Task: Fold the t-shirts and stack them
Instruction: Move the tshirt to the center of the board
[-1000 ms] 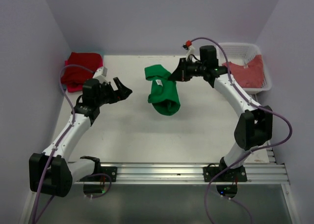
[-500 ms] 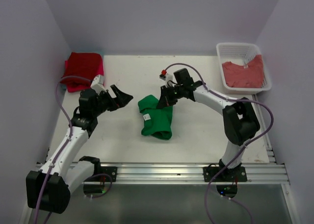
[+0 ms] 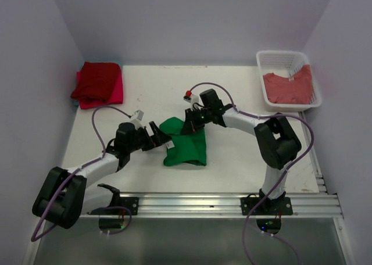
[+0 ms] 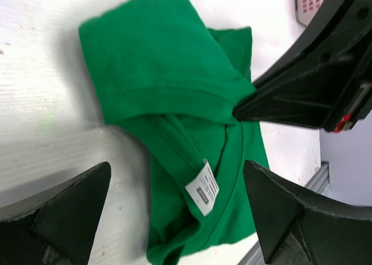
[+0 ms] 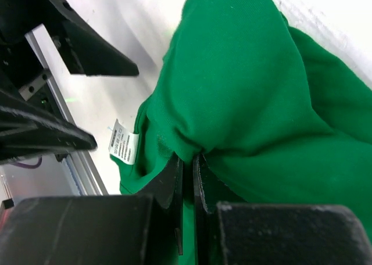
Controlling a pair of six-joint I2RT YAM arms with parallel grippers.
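1. Green t-shirt (image 3: 186, 147) crumpled near the middle of the table (image 3: 244, 160).
2. Right gripper (image 3: 188, 122) clamped on its 12 o'clock fold.
3. Left gripper (image 3: 161, 138) at its 9 o'clock edge, jaws wide apart.
4. Red t-shirts (image 3: 97, 82) at 10 o'clock; salmon t-shirt (image 3: 289, 86) in basket (image 3: 279, 56) at 2 o'clock.

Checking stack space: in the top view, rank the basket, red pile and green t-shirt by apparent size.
1. white basket
2. red pile and green t-shirt: too alike to rank, the pile perhaps slightly larger.
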